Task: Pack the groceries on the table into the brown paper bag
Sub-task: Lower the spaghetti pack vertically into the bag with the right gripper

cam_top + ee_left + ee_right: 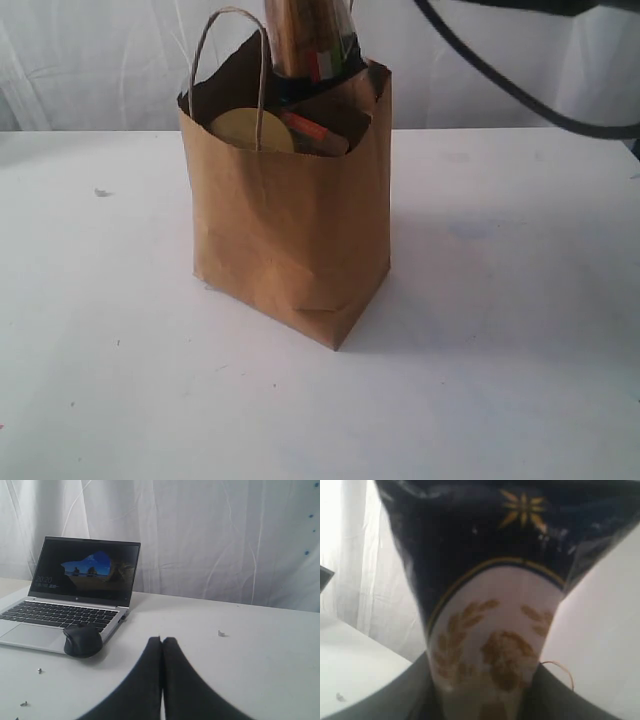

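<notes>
Speckled table [120,400]; left gripper [161,647] closed; right gripper [482,690] clamps spaghetti pack [495,620]; curtain [225,540] behind.

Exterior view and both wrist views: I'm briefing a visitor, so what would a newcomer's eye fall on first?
The tall brown paper bag stands on the white table, the spaghetti pack poking out of its top behind a gold jar lid. In the right wrist view that pack fills the picture, gripped by the right gripper. The left wrist view shows an open laptop and a mouse beyond the shut left gripper.
</notes>
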`<state>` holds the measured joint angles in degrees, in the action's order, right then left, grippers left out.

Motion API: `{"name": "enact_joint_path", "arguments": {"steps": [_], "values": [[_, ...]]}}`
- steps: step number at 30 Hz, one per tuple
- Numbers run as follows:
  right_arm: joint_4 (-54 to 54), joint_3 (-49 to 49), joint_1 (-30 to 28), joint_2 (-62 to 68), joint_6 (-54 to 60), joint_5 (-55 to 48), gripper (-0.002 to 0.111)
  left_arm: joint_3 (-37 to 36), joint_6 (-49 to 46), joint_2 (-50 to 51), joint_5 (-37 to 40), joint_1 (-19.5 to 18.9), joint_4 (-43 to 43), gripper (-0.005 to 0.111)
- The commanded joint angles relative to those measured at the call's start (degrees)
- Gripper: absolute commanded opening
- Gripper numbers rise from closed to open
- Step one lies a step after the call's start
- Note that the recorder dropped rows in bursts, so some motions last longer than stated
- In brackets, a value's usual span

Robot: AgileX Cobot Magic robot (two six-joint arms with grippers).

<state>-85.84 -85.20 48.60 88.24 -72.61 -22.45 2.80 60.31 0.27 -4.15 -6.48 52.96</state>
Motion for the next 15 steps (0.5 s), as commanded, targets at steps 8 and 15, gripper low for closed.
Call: {"name": "enact_joint_path", "arguments": {"steps": [8,15], "values": [[-2.4,3.4,-0.7,-0.5,0.5,-9.2,0.0,0.0,-0.2,-0.3,-0.6,0.4,0.2,0.0],[0.8,4.0,-0.7,0.9,0.4,-9.8,0.0,0.0,-0.2,-0.3,-0.6,0.4,0.2,0.0]]}}
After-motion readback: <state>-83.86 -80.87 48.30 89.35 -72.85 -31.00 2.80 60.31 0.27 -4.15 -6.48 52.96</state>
